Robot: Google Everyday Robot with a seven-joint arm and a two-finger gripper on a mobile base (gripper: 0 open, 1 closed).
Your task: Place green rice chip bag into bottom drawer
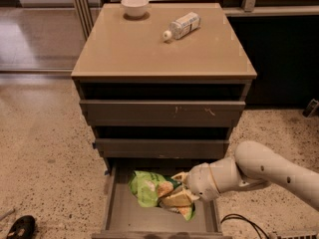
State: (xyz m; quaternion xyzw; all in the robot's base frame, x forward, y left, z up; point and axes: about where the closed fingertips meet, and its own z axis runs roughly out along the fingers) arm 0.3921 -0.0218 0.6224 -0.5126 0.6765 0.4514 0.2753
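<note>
The green rice chip bag [148,187] is crumpled and bright green with orange-tan chip pictures. It sits inside the open bottom drawer [115,214], near the middle and toward the back. My gripper [178,195] comes in from the right at the end of the white arm. Its tan fingers [174,199] are closed on the bag's right end, low over the drawer floor.
The cabinet top holds a white bowl [135,6] at the back left and a clear plastic bottle [182,25] lying on its side. The two upper drawers [159,112] are slightly open. A black cable [244,223] lies on the floor at right. A dark object [20,226] lies at the lower left.
</note>
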